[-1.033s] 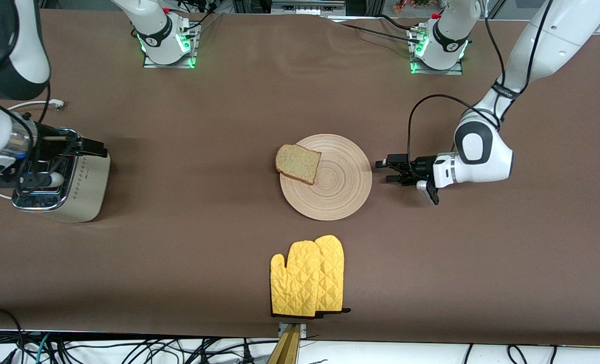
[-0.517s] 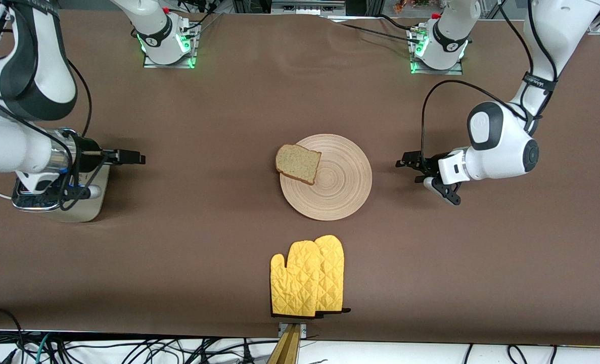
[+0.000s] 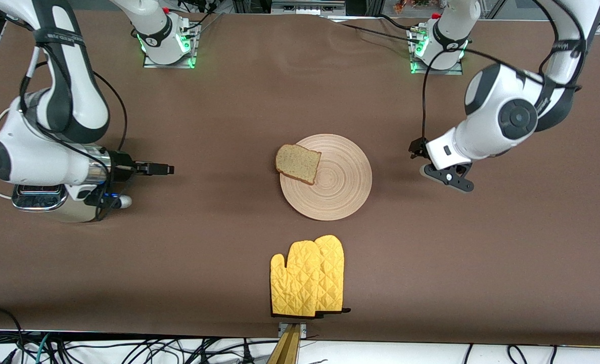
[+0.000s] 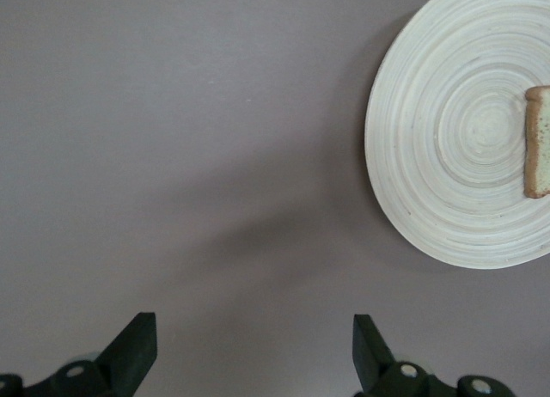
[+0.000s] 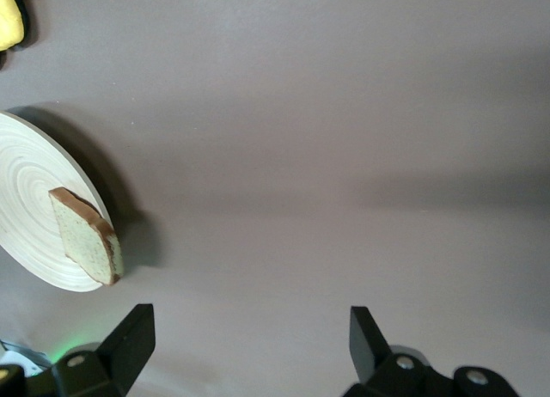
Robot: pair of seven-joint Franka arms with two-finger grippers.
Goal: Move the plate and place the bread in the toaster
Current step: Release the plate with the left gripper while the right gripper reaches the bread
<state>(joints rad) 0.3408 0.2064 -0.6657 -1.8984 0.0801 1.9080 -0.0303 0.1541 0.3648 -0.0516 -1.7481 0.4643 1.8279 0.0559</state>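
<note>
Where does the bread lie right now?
The bread lies on the plate, overhanging its rim toward the right arm's end, mid-table in the front view.

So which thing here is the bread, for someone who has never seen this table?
Start at the round wooden plate in the middle of the brown table, farther from the front camera than the yellow oven mitts. The bread is the brown speckled slice on the plate's rim toward the right arm's end, overhanging the edge. It is the only dark-crusted, squarish thing there.
</note>
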